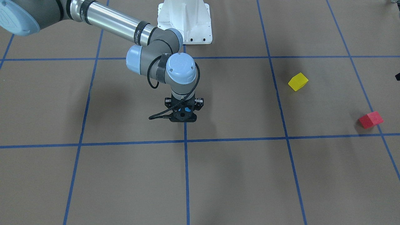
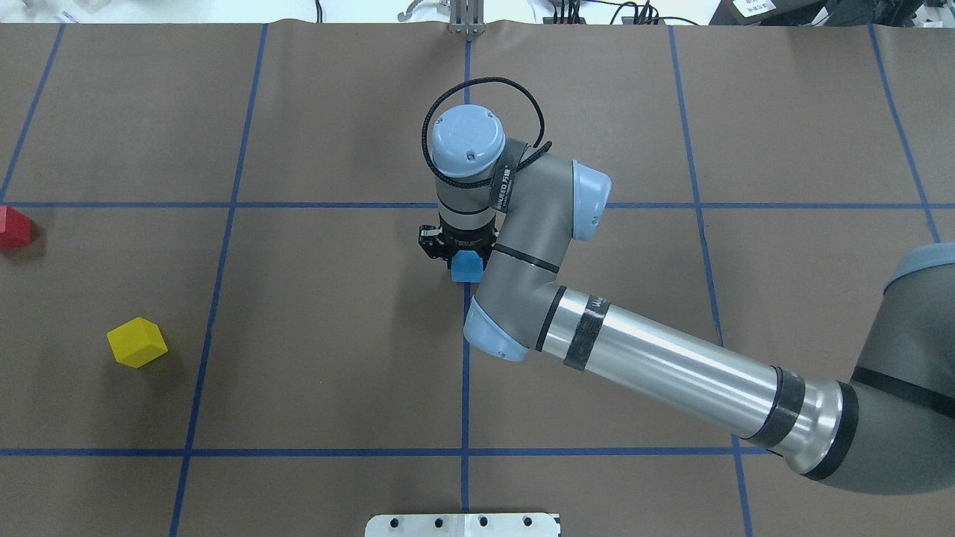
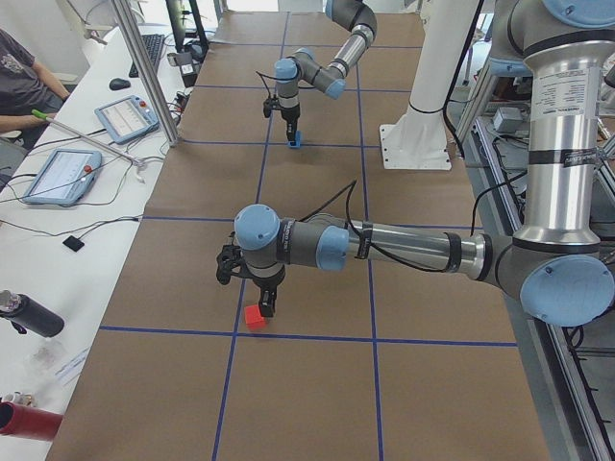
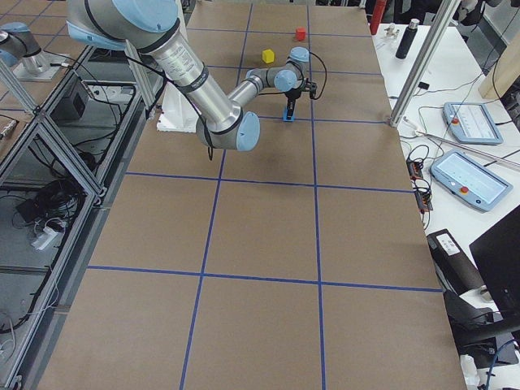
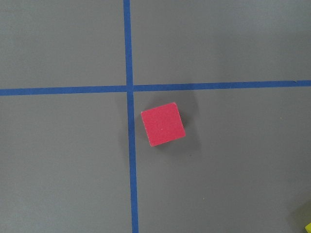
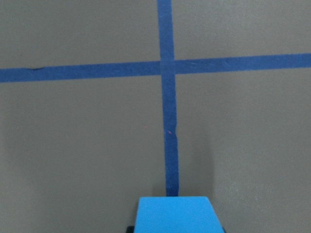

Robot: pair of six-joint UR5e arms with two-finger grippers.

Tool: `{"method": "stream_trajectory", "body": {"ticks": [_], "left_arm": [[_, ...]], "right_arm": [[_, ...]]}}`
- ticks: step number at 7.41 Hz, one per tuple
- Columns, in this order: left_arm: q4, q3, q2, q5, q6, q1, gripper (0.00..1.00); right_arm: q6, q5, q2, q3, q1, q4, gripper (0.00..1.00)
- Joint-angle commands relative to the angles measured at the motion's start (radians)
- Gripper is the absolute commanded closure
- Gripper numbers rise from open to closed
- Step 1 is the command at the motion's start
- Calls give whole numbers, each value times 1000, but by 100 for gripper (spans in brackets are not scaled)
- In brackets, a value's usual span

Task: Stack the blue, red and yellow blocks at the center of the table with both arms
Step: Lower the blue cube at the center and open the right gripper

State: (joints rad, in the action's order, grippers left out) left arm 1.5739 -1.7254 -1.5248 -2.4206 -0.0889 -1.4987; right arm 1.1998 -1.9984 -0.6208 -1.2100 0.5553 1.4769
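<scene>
My right jaws are closed on the blue block (image 2: pixel 468 266) and point straight down at the middle of the counter (image 2: pixel 336 335). The block sits on the centre tape line (image 6: pixel 167 126), just short of a tape crossing. It is low, at or just above the surface; I can't tell whether it touches. My right arm (image 2: pixel 656 358) reaches in from my right with the wrist bent over the block.

My left jaws show only in the side view, so I can't tell how far open they are. They hang over the red block (image 5: pixel 163 124), on the end of my left arm (image 3: pixel 404 245). The red block lies flat on the counter, just beside a tape crossing, far out on my left. The yellow block (image 2: pixel 136 341) is also on the counter on my left, apart from the red one and well away from the blue one.
</scene>
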Motion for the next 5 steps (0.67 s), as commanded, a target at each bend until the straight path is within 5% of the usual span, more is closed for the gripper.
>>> {"method": "stream_trajectory", "body": {"ticks": [1, 4, 5], "left_arm": [[0, -2, 0, 0, 0, 0, 0], [0, -3, 0, 0, -2, 0, 0], [0, -3, 0, 0, -2, 0, 0]], "right_arm": [[0, 1, 1, 1, -2, 0, 64], [0, 16, 1, 3, -8, -1, 52], [0, 18, 1, 3, -8, -1, 1]]}}
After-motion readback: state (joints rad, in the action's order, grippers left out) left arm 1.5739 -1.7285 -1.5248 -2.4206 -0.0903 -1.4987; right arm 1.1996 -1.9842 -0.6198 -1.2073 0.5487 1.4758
